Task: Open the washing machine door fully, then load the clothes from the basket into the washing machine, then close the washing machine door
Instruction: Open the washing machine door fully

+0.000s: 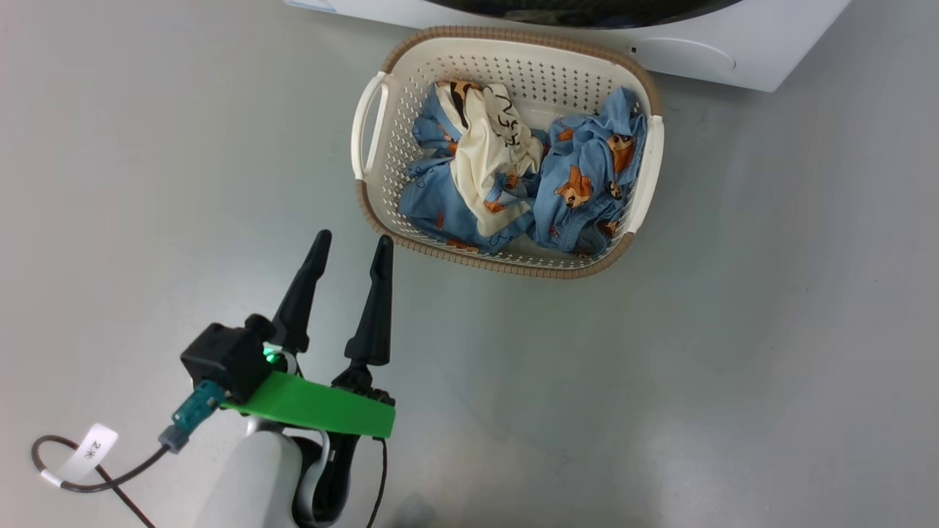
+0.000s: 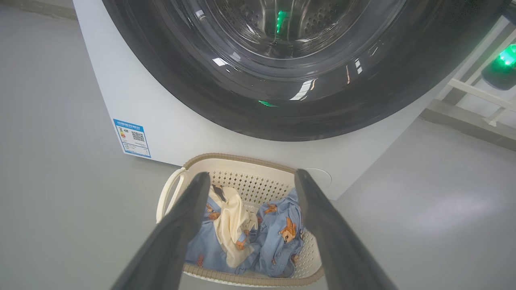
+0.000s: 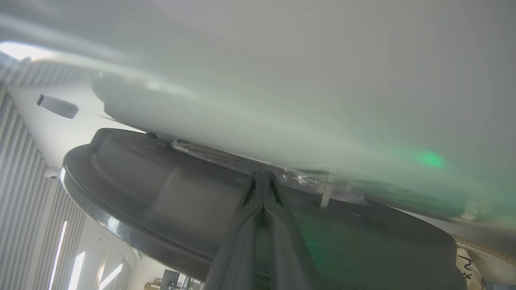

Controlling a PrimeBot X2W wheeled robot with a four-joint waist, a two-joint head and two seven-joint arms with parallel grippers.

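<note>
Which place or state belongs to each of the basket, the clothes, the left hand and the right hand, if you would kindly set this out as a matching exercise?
Things:
1. basket
2. clothes
3. left hand
4. right hand

Places and states:
A. shut
B. on the floor, before the washer
C. open
D. in the basket

Pairs: 1-B; 2-D; 3-C; 4-A
</note>
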